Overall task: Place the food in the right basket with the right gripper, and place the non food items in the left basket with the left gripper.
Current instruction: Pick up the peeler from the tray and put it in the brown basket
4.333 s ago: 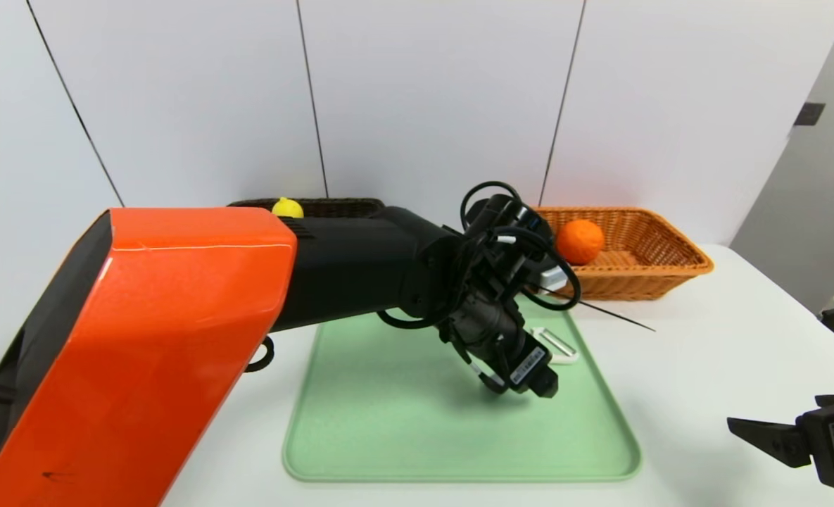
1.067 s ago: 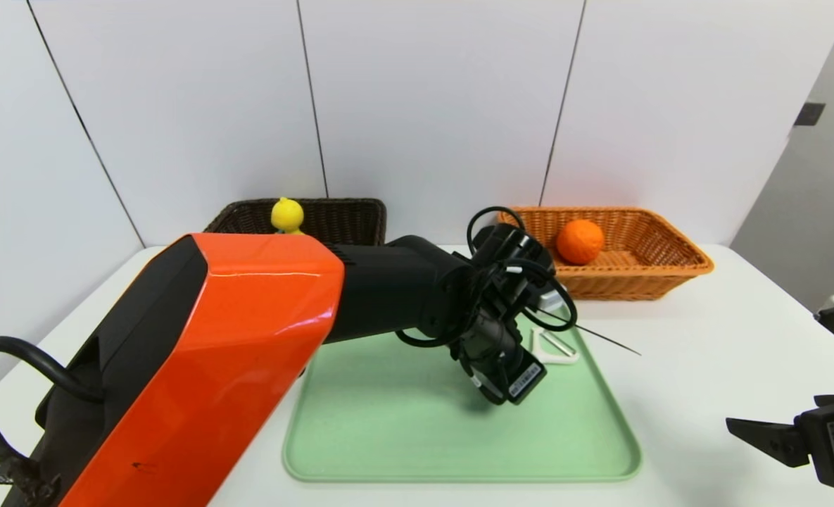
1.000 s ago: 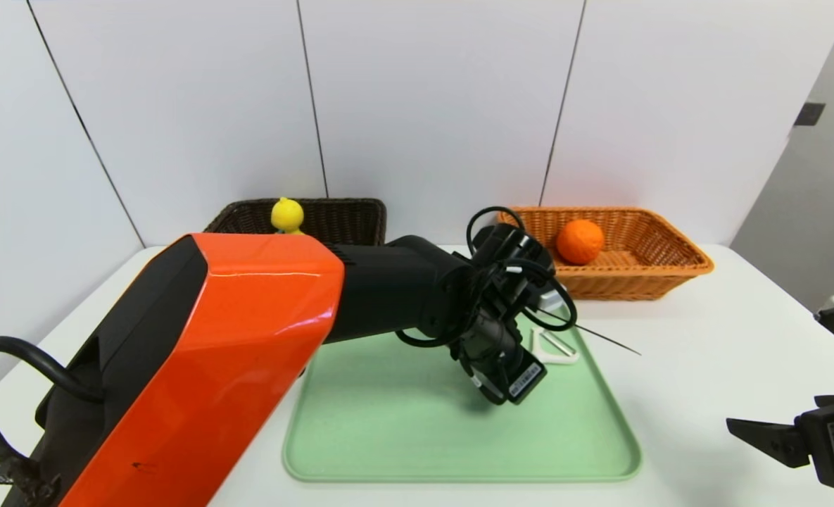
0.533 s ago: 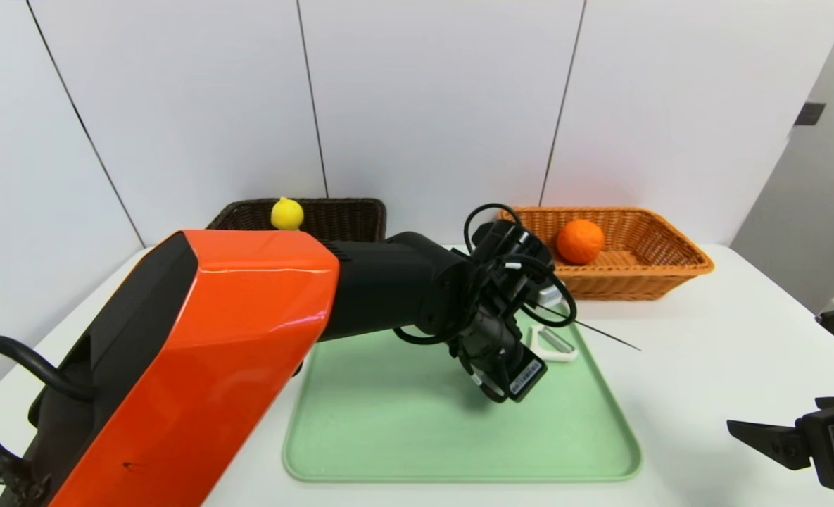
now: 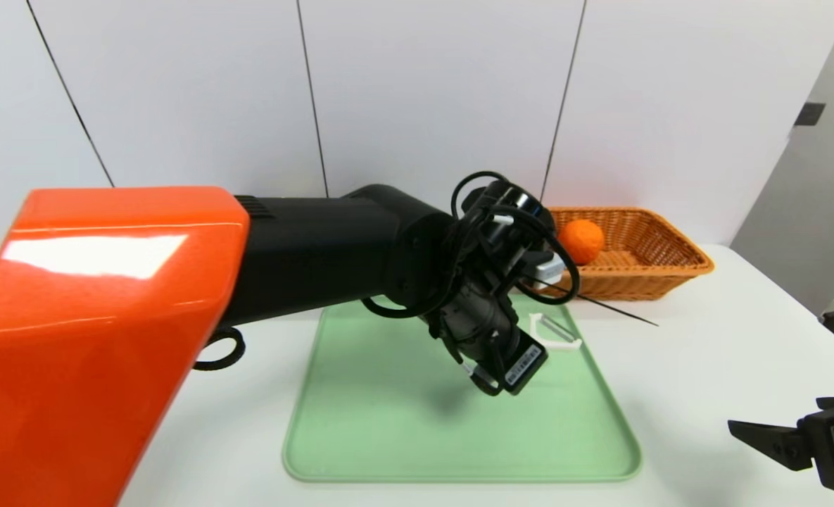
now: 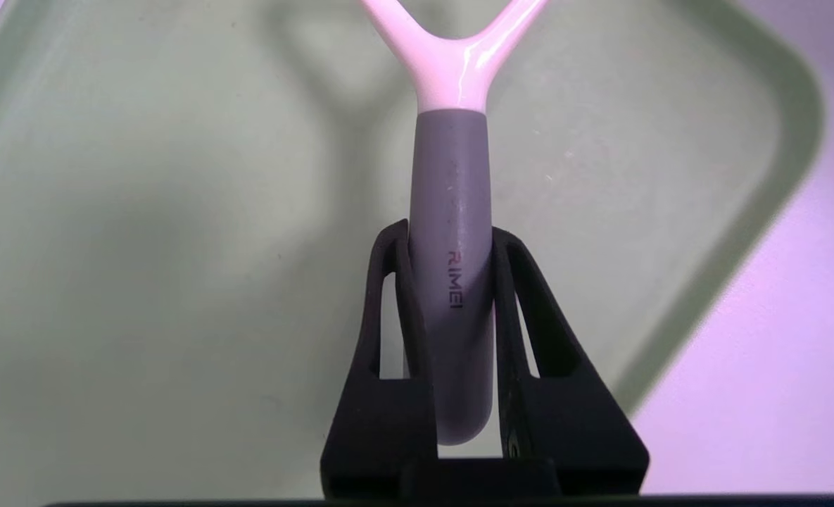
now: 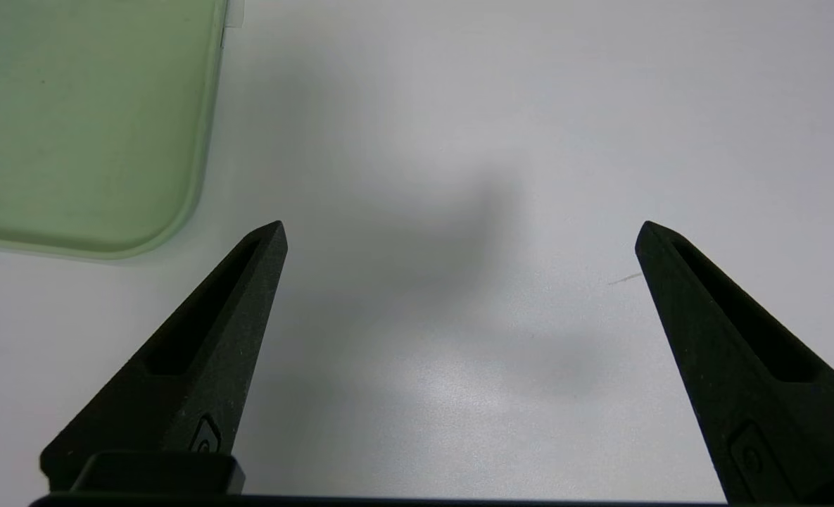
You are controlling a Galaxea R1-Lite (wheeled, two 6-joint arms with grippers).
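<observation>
- Head view: the left gripper (image 5: pixel 522 352) hangs above the green tray (image 5: pixel 388 451), clamped on the peeler (image 5: pixel 554 331), whose white head juts toward 2 o'clock clear of the tray surface. The orange fruit (image 5: pixel 580 241) sits in the orange-tan basket (image 5: pixel 642 260) at 1 o'clock from the tray. The right gripper (image 5: pixel 775 440) is parked at 4 o'clock over the white table (image 5: pixel 705 352).
- Left wrist view: both black fingers (image 6: pixel 388 296) pinch the peeler's grey handle, narrow, with the tray beneath.
- Right wrist view: the right gripper's (image 7: pixel 459 232) fingers stand wide apart, holding nothing, over bare table; a tray corner lies at 10 o'clock.
</observation>
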